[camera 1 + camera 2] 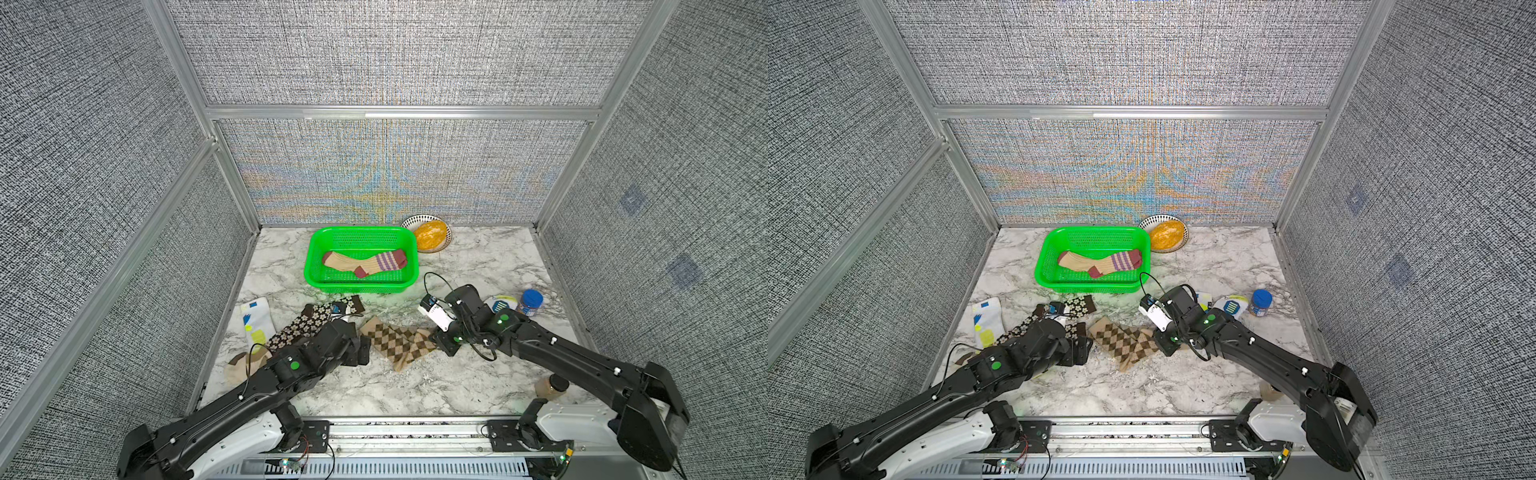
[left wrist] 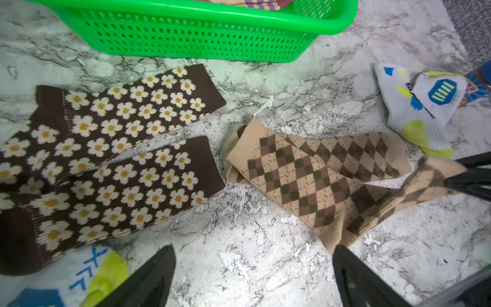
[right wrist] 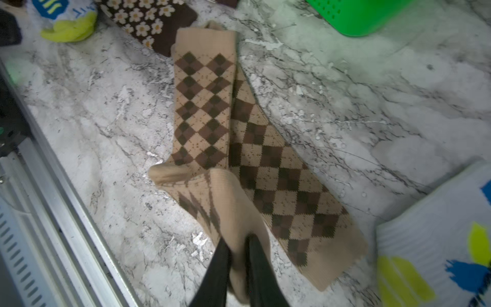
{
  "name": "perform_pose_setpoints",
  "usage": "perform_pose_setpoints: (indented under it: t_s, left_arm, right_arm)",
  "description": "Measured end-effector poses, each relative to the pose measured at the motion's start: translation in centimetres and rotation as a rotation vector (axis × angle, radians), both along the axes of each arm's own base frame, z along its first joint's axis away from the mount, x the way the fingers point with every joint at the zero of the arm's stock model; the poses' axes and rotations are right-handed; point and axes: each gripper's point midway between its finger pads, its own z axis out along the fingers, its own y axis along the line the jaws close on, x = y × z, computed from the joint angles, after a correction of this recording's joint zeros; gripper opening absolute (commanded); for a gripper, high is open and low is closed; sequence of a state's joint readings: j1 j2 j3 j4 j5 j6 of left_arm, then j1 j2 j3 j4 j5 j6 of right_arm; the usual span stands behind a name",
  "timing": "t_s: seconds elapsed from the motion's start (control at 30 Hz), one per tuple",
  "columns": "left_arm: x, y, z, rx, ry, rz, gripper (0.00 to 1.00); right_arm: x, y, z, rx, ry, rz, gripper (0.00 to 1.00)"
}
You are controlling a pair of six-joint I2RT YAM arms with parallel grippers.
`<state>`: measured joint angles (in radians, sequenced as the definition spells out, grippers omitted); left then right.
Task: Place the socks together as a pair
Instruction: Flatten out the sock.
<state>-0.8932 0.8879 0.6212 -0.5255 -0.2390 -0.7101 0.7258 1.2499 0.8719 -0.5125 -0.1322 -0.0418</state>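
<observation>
**Diamond-check socks** (image 3: pixel 204 106) lie overlapped in the middle of the desk (image 1: pixel 374 390), long axis parallel to its front edge. The right pincer (image 3: pixel 237 239), nearly closed, nips one sock's toe end at their right. The left pincer (image 2: pixel 253 248), wide open and empty, hovers beside the cuffs. Blue lettering on the white sock (image 2: pixel 74 268) is unreadable.

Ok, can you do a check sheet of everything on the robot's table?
Surface: marble table, scuffed.
Job's things: striped socks in basket; flower socks side by side; diamond socks overlapping; white socks far apart; banded sock under left arm.
Clutter: bowl, blue-lid jar, brown jar.
Grippers: left gripper open over bare table; right gripper pinching diamond socks' end.
Cables: loop by right gripper, clear of socks.
Surroundings: grey walls, metal frame.
</observation>
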Motion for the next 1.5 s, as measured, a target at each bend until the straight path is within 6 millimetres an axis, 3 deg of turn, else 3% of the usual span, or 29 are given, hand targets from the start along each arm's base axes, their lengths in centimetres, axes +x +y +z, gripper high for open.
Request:
perform_pose_setpoints:
  t_s: [0.07, 0.17, 0.3, 0.43, 0.53, 0.67, 0.8, 1.0, 1.27, 1.5]
  left_arm:
    - [0.5, -0.2, -0.3, 0.02, 0.01, 0.011, 0.95]
    - [1.3, -0.8, -0.8, 0.05, 0.032, 0.02, 0.95]
    - [2.7, -1.3, -2.0, 0.077, 0.064, 0.045, 0.95]
    - [3.7, -0.7, -3.5, 0.089, 0.108, 0.079, 0.94]
    - [4.6, -0.4, -4.2, 0.085, 0.127, 0.094, 0.91]
    - [5.4, -1.1, -5.0, 0.061, 0.158, 0.082, 0.79]
    - [6.4, -2.0, -5.7, 0.063, 0.19, 0.061, 0.7]
    - [7.6, -2.4, -7.0, 0.083, 0.246, 0.045, 0.61]
    - [8.2, -3.0, -9.6, 0.122, 0.32, 0.009, 0.48]
    - [8.4, -3.0, -10.2, 0.143, 0.33, -0.006, 0.35]
  right_arm:
    - [0.3, -0.7, 0.4, 0.005, -0.007, -0.034, 0.29]
    - [0.4, -1.9, 1.5, 0.015, -0.048, -0.087, 0.46]
    - [0.1, -2.5, 4.5, 0.093, -0.127, -0.118, 0.65]
    - [0.4, -2.9, 7.1, 0.228, -0.175, -0.199, 0.73]
    - [1.0, -3.5, 5.5, 0.319, -0.088, -0.315, 0.73]
    - [1.2, -4.3, 0.3, 0.32, 0.093, -0.447, 0.72]
    - [1.7, -4.7, -1.7, 0.383, 0.178, -0.526, 0.72]
    - [2.1, -3.5, -1.4, 0.447, 0.2, -0.502, 0.72]
    - [1.6, -3.4, -1.7, 0.469, 0.204, -0.484, 0.72]
    - [1.5, -3.4, -1.3, 0.484, 0.192, -0.477, 0.72]
